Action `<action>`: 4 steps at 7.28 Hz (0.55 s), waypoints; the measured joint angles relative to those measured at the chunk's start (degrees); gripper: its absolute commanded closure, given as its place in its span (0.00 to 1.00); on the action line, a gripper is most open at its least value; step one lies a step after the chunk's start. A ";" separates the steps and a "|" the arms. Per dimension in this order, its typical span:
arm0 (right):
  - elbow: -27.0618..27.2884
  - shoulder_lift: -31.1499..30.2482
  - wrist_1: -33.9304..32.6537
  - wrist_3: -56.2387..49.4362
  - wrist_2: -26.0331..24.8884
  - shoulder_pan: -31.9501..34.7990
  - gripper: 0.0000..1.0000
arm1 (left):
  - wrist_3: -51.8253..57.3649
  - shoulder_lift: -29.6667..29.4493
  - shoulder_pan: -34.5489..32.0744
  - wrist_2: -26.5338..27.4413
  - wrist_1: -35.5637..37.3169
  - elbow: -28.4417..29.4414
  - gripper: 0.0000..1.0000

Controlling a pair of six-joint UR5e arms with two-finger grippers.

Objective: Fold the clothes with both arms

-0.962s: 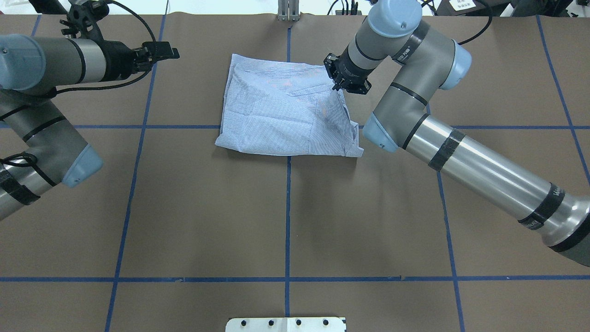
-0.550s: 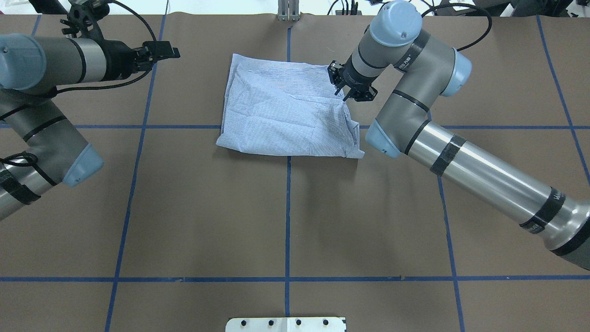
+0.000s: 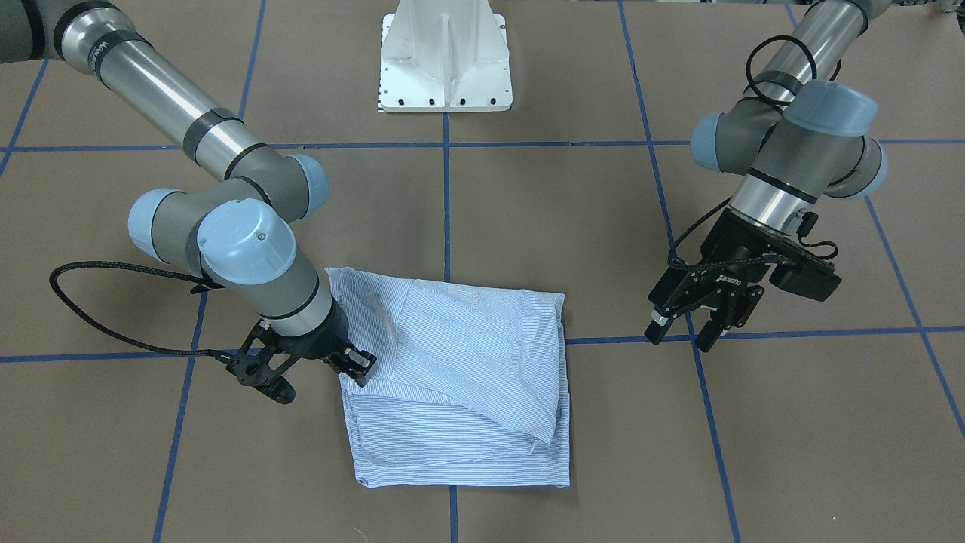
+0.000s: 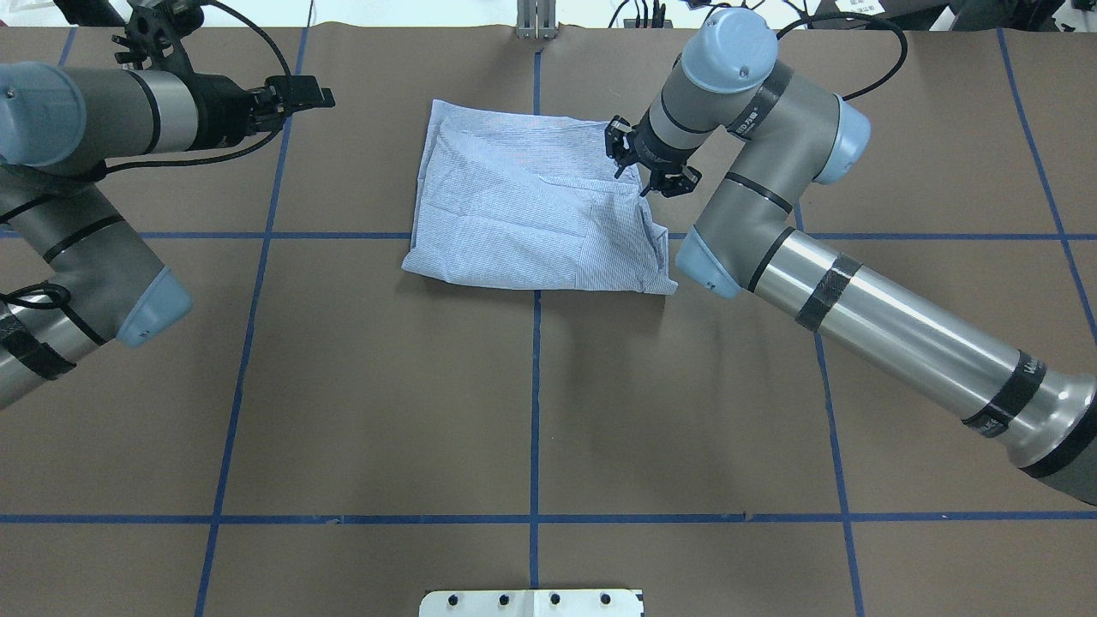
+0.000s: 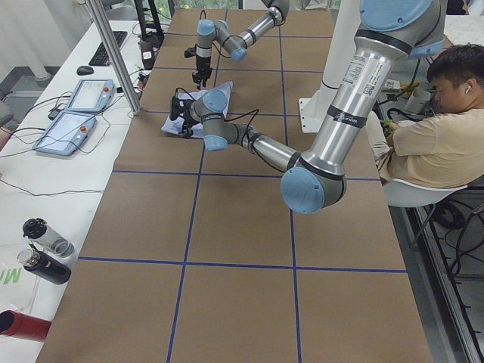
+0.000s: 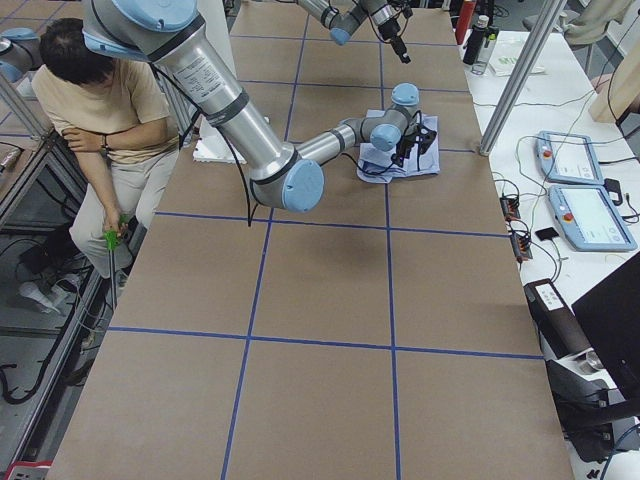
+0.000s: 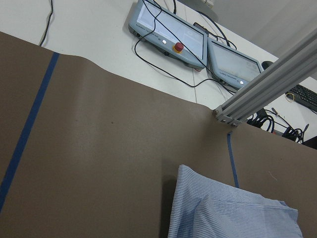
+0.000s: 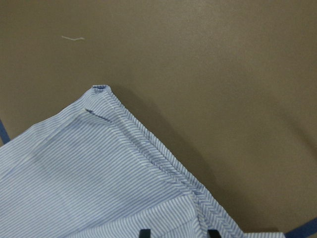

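Thin striped cloth shirt [image 4: 514, 206], matt brown paper table [image 4: 386, 386], shiny metal arms [image 4: 900, 334]

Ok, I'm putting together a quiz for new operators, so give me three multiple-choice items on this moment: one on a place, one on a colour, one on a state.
1. Where is the right gripper?
A) at the shirt's edge
B) at the table's near corner
C) beside the other gripper

2. What colour are the tape lines on the table?
A) red
B) blue
C) yellow

3. What state is the left gripper in?
A) shut on the shirt
B) shut, empty
C) open, holding nothing

Key:
1 A, the overhead view shows its fingers at the shirt's edge.
2 B, the grid is blue in every view.
3 C, the front-facing view shows its fingers apart over bare table.
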 measured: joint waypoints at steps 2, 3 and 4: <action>-0.17 -0.36 -0.01 -0.13 -0.18 -0.44 0.54 | 0.06 0.03 0.00 0.00 -0.02 0.00 0.01; -0.51 -0.50 0.01 -0.22 -0.37 -0.61 0.54 | 0.08 0.02 0.00 0.00 -0.03 0.00 0.01; -0.80 -0.54 0.03 -0.28 -0.75 -0.82 0.56 | 0.08 0.03 0.00 0.00 -0.02 0.00 0.01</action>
